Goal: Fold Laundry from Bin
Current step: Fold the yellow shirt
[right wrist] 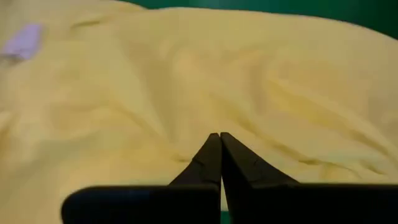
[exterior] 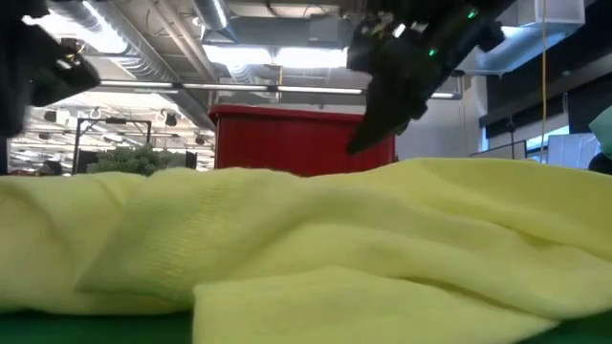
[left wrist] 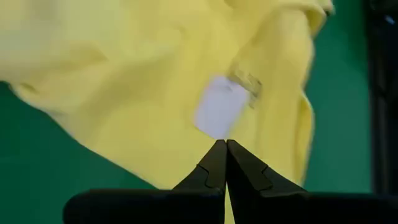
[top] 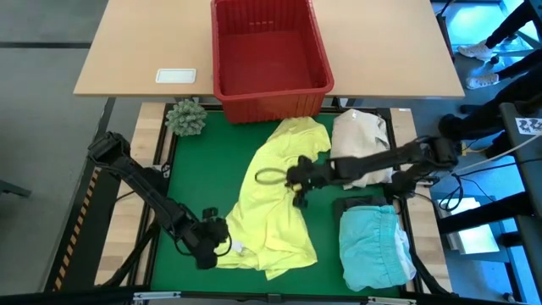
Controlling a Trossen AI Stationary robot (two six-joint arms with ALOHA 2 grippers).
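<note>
The bright yellow garment (top: 275, 203) lies spread and rumpled on the green mat (top: 190, 178), with a white tag (left wrist: 219, 112) near its near left corner. My left gripper (top: 222, 246) is shut just off that corner, its fingertips (left wrist: 224, 144) above the cloth with nothing between them. My right gripper (top: 299, 196) is shut over the garment's middle right. In the low view the right gripper (exterior: 368, 139) hangs clear above the yellow cloth (exterior: 306, 248). The red bin (top: 269, 59) stands beyond the mat's far edge, and its inside shows bare.
A folded light turquoise garment (top: 373, 246) lies at the near right, with a dark folded piece (top: 360, 203) just beyond it. A cream-white bundle (top: 360, 140) sits at the far right. A green spiky ball (top: 186, 117) rests at the far left corner. A white card (top: 176, 76) lies on the wooden table.
</note>
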